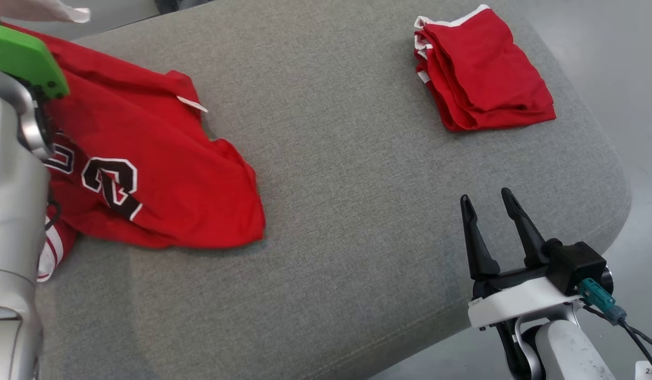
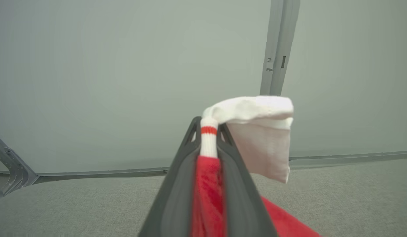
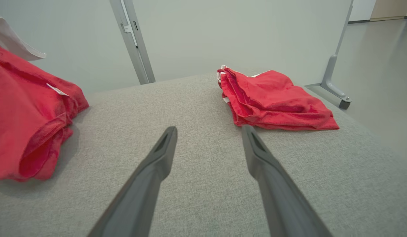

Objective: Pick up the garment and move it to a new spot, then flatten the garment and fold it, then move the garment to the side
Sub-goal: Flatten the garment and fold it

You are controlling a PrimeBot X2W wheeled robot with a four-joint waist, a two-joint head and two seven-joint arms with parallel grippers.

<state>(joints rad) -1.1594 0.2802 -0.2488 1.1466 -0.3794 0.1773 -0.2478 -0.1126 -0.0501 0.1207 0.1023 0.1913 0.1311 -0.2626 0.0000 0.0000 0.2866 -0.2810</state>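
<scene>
Left gripper (image 2: 209, 129) clamped on red jersey (image 1: 162, 174) trim; right gripper (image 1: 486, 196) open. Lift clear of cushion (image 1: 357, 184) before carrying.

Two red garments lie on one grey counter (image 1: 357, 211), a loose numbered jersey (image 1: 157, 174) at nine o'clock and a folded garment (image 1: 484, 74) at one o'clock, plus two claws (left claw (image 2: 209, 126), right claw (image 1: 485, 196) at five o'clock).

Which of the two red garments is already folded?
The far-right garment, a neat stacked bundle. The numbered jersey on the left lies rumpled, its edge pinched by the left gripper.
</scene>
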